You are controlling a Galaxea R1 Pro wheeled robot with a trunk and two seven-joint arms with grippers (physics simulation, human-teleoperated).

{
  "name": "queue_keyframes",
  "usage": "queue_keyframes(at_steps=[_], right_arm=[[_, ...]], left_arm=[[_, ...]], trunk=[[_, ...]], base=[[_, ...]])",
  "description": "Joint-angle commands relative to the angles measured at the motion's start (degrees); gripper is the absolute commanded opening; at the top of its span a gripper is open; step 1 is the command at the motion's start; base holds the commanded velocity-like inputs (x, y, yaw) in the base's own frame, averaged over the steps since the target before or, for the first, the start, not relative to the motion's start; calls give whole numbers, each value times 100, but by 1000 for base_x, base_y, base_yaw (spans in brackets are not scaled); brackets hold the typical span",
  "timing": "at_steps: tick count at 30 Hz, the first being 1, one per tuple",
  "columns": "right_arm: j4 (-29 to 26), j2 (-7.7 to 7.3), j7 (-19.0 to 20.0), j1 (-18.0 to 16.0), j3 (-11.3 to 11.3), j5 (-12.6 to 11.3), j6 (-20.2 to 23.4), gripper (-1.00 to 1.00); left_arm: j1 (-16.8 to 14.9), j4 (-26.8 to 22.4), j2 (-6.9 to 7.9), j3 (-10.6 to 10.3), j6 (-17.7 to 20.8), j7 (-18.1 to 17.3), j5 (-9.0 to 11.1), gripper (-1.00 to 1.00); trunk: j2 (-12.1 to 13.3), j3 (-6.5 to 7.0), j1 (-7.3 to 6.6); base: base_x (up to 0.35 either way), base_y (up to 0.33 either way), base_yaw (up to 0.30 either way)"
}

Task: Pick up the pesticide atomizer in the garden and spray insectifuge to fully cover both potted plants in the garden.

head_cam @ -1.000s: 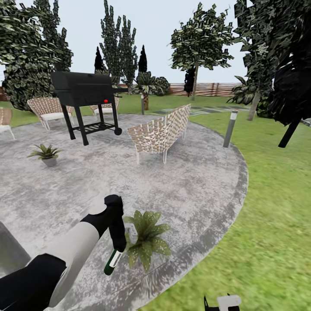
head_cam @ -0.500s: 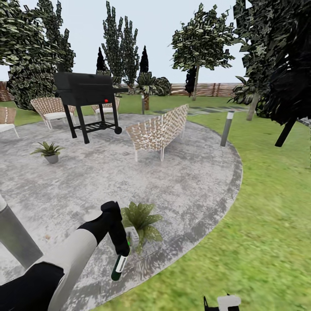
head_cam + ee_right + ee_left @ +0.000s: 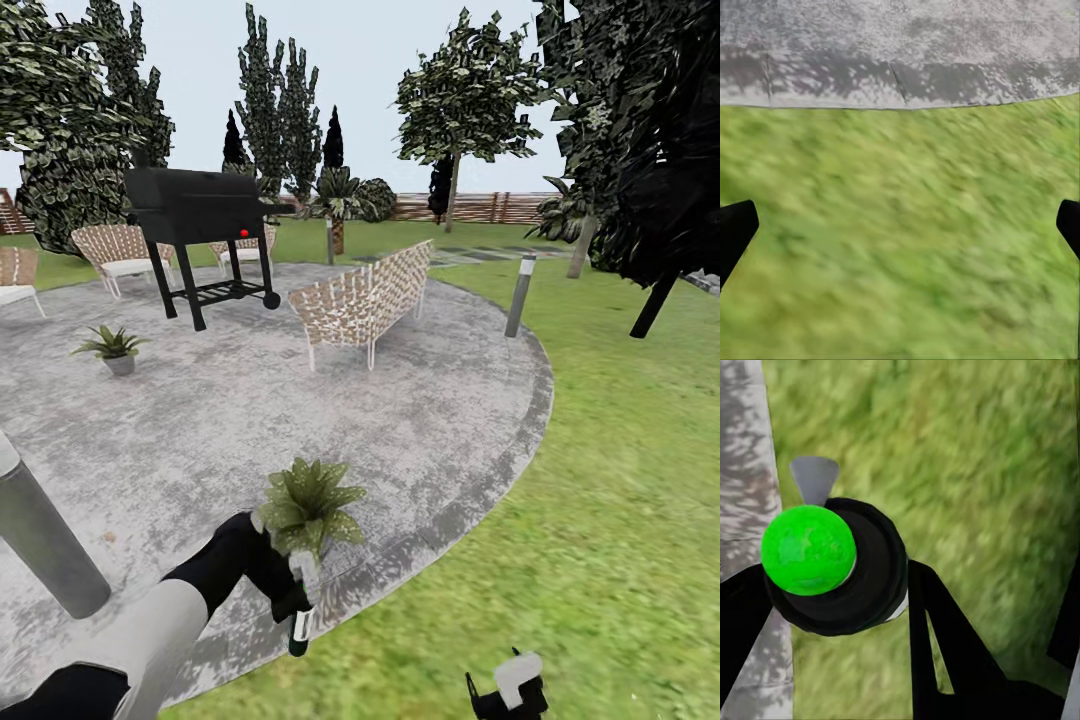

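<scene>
beside the near potted plant, the left gripper pinches the pesticide atomizer. right gripper is spread, idle. next, i judge: aim the nozzle at its leaves.

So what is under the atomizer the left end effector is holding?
Under the pesticide atomizer lies the patio's grey edge, with lawn just beyond. The left end effector grips its upper part, so the spray head is hidden. The near potted plant stands beside it.

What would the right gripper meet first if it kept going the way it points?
Most likely the grass: the right gripper, fingers wide apart, looks straight at lawn, with the stone patio edge beyond. Nothing stands between, though depth is uncertain.
</scene>
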Motion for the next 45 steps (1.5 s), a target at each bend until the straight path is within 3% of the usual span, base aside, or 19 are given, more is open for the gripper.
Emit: queue_keyframes(at_steps=[1,2,3,5,7,8,9,12,15,16,19,24,32,36,45], right_arm=[[-180,-11,84,-3,53,318,137,100],[-445,-18,533,-3,81,636,402,100],[-908,-28,1740,-25,98,877,814,100],[-1562,-32,3355,-169,95,973,1305,100],[-1751,-27,4363,-380,93,975,1469,100],[-1871,-27,5498,-677,93,977,1523,100],[-1886,-26,5809,-714,93,971,1523,100],[-1880,-11,5956,-730,101,963,1523,100],[-1872,79,5984,-732,137,968,1523,100],[-1875,152,6057,-732,147,974,1523,-100],[-1951,203,6430,-735,154,980,1523,-100],[-2067,258,6499,-736,155,978,1523,-100],[-2435,434,6712,-741,155,969,1523,-100],[-2475,568,6715,-741,155,966,1523,-100],[-2620,677,6724,-741,155,959,1523,-100]], left_arm=[[61,3,14,-1,-252,-20,-4,-100],[172,14,38,0,-628,-13,3,-100],[347,22,83,2,-1097,-10,3,-100],[437,32,185,-5,-1636,-15,-1,-100],[449,40,221,-19,-1845,-15,-22,-100],[452,130,221,-67,-1912,-23,-108,-100],[452,172,216,-81,-1908,-24,-217,-100],[451,190,208,-93,-1896,-20,-318,-100],[458,200,110,-163,-1862,132,-509,-100],[460,214,-4,-178,-1850,267,-532,-100],[491,271,-144,-190,-1837,358,-563,-100],[511,284,-332,-191,-1835,476,-699,-100],[735,289,-383,-204,-1913,661,-752,-100],[819,282,-384,-653,-1876,687,-980,-100],[820,273,-485,-674,-1847,975,-909,-100]], trunk=[[-2,-5,-1],[-2,-5,-1],[-2,-5,-1],[-2,-5,-1],[-2,-5,-1],[-2,-5,-1],[-2,-5,-1],[-2,-5,-1],[-2,-5,-1],[-2,-5,-1],[-2,-5,-1],[-2,-5,-1],[-2,-5,-1],[-2,-5,-1],[-2,-5,-1]], base=[[0,0,0],[0,0,0],[0,0,0],[0,0,0],[0,0,0],[0,0,0],[0,0,0],[0,0,0],[0,0,0],[0,0,0],[0,0,0],[0,0,0],[0,0,0],[0,0,0],[0,0,0]])
